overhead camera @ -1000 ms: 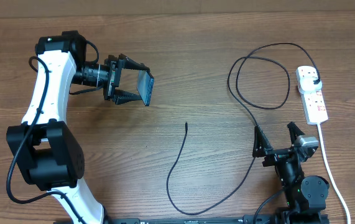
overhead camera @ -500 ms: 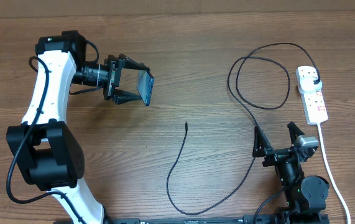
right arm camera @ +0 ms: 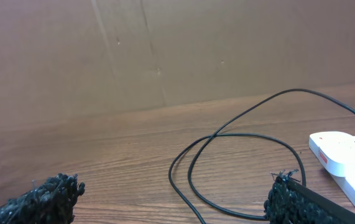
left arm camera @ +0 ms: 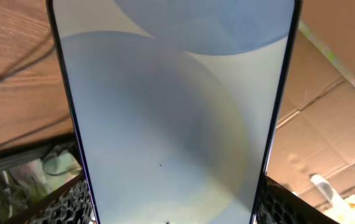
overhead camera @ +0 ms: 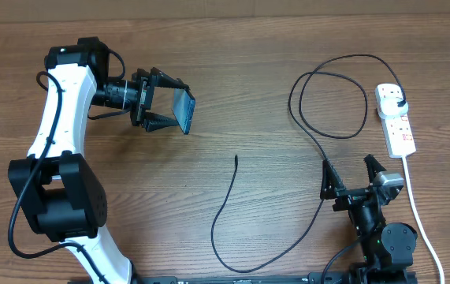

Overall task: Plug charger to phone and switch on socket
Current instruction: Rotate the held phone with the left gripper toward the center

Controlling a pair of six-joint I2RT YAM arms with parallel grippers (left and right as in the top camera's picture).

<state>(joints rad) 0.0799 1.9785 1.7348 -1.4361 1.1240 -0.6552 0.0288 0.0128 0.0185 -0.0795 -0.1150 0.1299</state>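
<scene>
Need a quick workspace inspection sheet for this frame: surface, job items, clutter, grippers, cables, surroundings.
Surface: wooden table, brown grain.
Job's things: phone in a grip, screen lit; charger not connected to phone; socket at the right edge.
Clutter: nothing seen.
Grippers: left gripper clamps phone by its sides; right gripper open, empty, close beside charger.
Cables: plug sits in socket; connector tip lies free mid-table; white cord runs to the near edge.
Surroundings: cardboard wall behind table.

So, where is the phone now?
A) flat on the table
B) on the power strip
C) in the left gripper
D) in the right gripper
C: the left gripper holds the phone by its long edges, and its screen fills the left wrist view.
</scene>
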